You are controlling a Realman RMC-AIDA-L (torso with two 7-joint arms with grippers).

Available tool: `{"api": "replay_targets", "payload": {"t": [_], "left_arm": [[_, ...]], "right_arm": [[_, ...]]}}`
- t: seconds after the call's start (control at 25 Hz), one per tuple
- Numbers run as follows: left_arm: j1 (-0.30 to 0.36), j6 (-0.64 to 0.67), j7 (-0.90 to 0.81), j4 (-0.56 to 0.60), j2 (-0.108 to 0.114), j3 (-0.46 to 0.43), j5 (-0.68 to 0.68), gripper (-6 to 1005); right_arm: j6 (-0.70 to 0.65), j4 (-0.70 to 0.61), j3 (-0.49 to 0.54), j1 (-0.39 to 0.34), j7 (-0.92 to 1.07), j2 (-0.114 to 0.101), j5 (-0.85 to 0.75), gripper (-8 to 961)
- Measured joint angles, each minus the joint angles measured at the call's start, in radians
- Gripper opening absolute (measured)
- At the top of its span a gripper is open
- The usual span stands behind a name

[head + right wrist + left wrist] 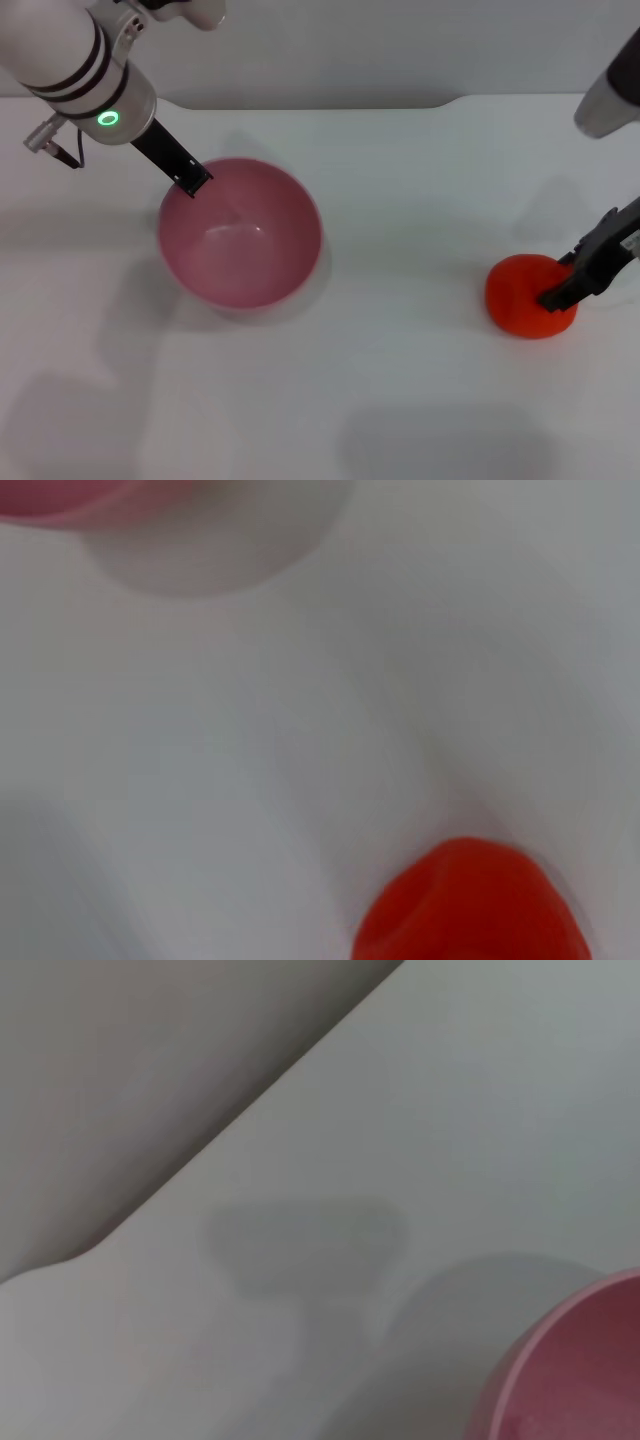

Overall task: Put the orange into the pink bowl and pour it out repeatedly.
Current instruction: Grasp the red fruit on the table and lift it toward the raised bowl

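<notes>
Orange (528, 296) sits on the white table (400, 400), far out on the robot's right and well apart from the pink bowl (240, 235), which stands upright and empty on the left half. The right hand (575, 280) is down at the fruit: one dark finger (562, 292) lies across its outer side and looks to be touching it. Whether the fingers have closed on the fruit cannot be told, since only one finger shows clearly and the right wrist view gives just the fruit's top and a sliver of the bowl's rim farther off.

The left hand (190, 180) is at the bowl's far left rim, its dark tip touching or just over the edge; whether it grips the rim cannot be told either, and the left wrist view shows only a corner of the bowl and bare table.

The step in hand looks like the pick-up of the fruit. Next the right arm needs a firm hold, a lift clear of the table, and a carry across to above the bowl's mouth before release. The lumpy, roundish fruit may roll or slip if pinched off-centre.
</notes>
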Motion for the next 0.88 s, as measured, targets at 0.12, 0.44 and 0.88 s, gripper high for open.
{"api": "replay_targets", "payload": {"t": [0.12, 0.44, 0.88], "left_arm": [[-0.003, 0.011, 0.0, 0.008, -0.001, 0.007, 0.0, 46], [-0.004, 0.021, -0.001, 0.025, -0.002, 0.009, 0.007, 46], [-0.005, 0.021, 0.007, 0.024, 0.0, 0.003, 0.008, 45]], "right_arm": [[0.064, 0.024, -0.001, -0.005, 0.0, 0.027, -0.046, 573], [0.138, 0.024, -0.025, -0.02, -0.009, 0.05, -0.062, 446], [0.121, -0.196, -0.012, -0.053, 0.048, 0.057, -0.056, 211]]}}
